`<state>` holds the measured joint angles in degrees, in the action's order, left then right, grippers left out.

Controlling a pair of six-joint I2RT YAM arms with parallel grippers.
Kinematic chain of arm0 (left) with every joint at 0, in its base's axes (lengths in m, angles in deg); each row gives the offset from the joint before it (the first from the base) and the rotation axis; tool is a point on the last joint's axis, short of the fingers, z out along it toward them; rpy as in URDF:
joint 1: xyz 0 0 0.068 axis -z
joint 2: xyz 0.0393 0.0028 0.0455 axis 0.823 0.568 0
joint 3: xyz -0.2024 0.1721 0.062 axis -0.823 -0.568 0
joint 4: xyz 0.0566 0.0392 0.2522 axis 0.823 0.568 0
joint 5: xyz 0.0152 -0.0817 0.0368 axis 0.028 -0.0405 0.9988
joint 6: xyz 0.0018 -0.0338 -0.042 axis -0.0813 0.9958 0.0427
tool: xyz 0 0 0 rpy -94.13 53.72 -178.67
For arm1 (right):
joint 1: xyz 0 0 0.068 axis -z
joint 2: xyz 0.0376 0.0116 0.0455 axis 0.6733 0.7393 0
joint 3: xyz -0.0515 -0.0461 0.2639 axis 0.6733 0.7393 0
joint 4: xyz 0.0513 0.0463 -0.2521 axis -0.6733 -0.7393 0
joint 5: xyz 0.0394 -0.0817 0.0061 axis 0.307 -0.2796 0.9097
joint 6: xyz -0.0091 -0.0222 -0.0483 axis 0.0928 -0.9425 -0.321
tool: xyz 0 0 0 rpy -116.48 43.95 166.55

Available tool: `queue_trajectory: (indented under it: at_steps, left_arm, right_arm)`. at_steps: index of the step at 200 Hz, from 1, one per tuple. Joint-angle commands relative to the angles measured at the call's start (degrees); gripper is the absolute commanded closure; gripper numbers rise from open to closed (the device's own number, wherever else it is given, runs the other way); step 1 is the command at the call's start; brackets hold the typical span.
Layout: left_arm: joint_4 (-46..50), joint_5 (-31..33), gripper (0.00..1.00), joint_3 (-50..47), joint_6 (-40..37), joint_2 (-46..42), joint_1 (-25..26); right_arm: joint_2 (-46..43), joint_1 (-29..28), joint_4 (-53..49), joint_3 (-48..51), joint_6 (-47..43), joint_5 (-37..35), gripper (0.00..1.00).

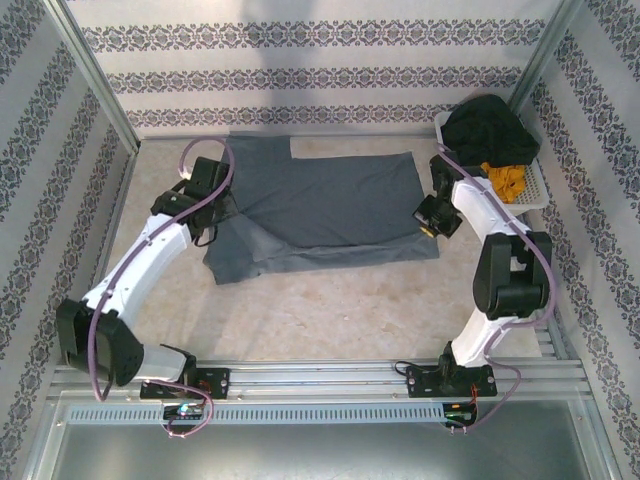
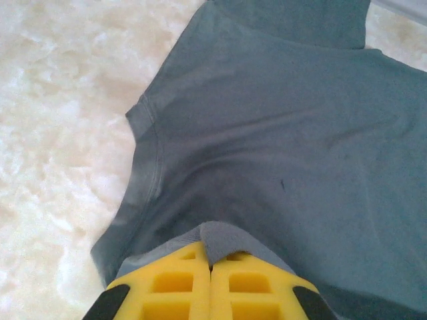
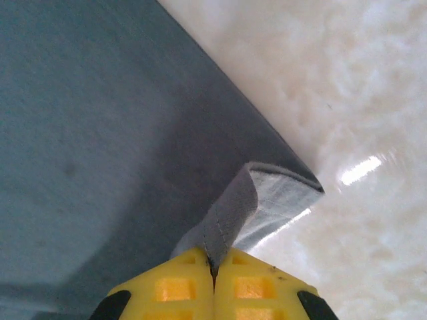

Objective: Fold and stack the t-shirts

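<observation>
Seen from above, the t-shirt lies spread on the table between the two arms. The left gripper is at its left side and the right gripper at its near right corner. A white basket with dark clothes stands at the far right, apart from the shirt.

From the left wrist, the left gripper is closed tight on a small fold of the blue-grey cloth, close to the sleeve. How many layers it has caught I cannot tell.

From the right wrist, the right gripper is also closed, pinching the hem corner. This corner is raised from the table and shows its lighter inside.

Both holds look thin, only an edge of cloth in each. I think the main danger is that the two arms carry the shirt at different speed or height. Then the cloth is pulled tight between them and can slip out of one pinch, or the fold comes down crooked. If the left side has only the upper layer, the lower one may stay behind and wrinkle.
</observation>
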<state>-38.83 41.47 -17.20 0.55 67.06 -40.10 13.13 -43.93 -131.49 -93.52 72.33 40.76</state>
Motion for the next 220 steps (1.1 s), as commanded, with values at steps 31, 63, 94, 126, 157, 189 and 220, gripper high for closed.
queue_trajectory:
  at_steps: [31,63,94,126,157,189,220]
  left_arm:
    - [-8.2,-1.8,1.0,5.4,-6.3,8.9,-3.6]
    - [-10.2,-3.4,1.0,8.0,-8.2,12.9,-5.2]
    - [-10.9,-3.9,1.0,10.3,-9.3,16.6,-6.0]
    - [-11.4,-4.9,1.0,12.9,-10.3,19.9,-7.3]
    - [-12.1,-6.2,1.0,15.0,-10.9,23.1,-7.7]
    - [-9.2,-7.0,0.89,18.5,-11.0,26.4,-8.1]
    - [-0.1,-6.2,0.51,19.2,-5.3,25.0,-9.3]
  right_arm:
    - [8.6,-0.3,-1.1,-9.2,-0.3,-1.2,1.0]
    - [12.0,-0.4,-1.8,-13.0,-0.7,-1.7,1.0]
    - [14.7,-0.5,-2.7,-15.5,-0.5,-2.2,1.0]
    - [16.1,-0.6,-3.3,-16.3,-0.1,-3.4,1.0]
    - [17.2,-0.6,-2.9,-16.6,0.2,-3.2,1.0]
    - [18.0,-0.1,-3.1,-17.9,-0.8,-1.7,0.91]
    - [14.9,1.0,-4.2,-17.5,-3.0,-1.9,0.58]
